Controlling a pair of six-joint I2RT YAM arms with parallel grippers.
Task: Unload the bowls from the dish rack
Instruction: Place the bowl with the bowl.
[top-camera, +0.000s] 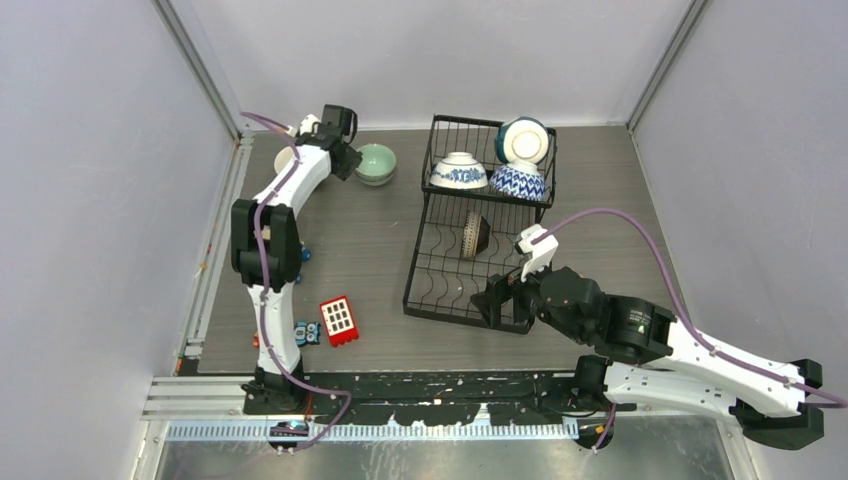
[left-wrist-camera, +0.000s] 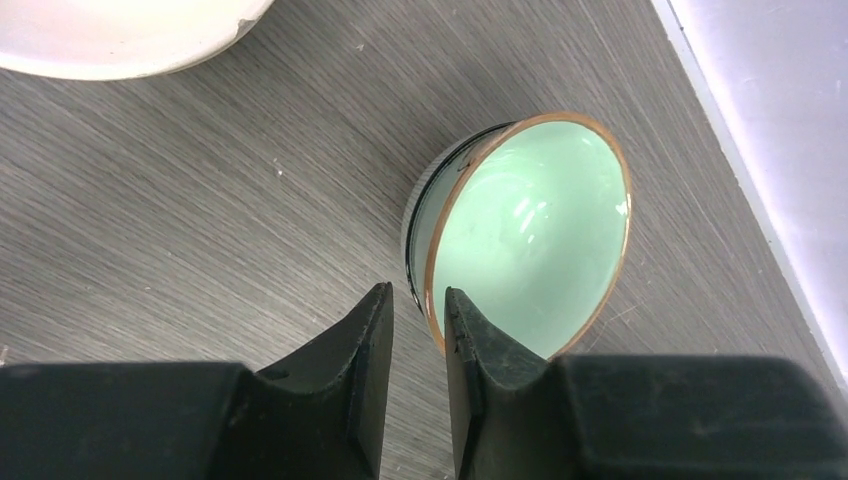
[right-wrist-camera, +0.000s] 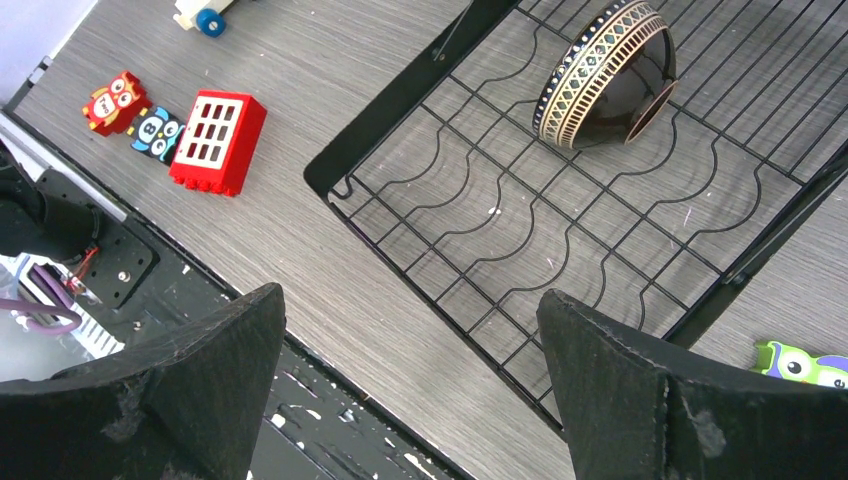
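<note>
Presently: pale green bowl (left-wrist-camera: 530, 240), far-left corner of bench (top-camera: 380, 260), out of the dish rack (right-wrist-camera: 395, 97); left end effector (left-wrist-camera: 417, 300), jaws nearly closed at its rim, grip cannot be told; right end effector (right-wrist-camera: 408, 300), wide open, empty, over rack's near edge. Advice: part jaws fully before lifting, lest the rim catch and tip it.
</note>
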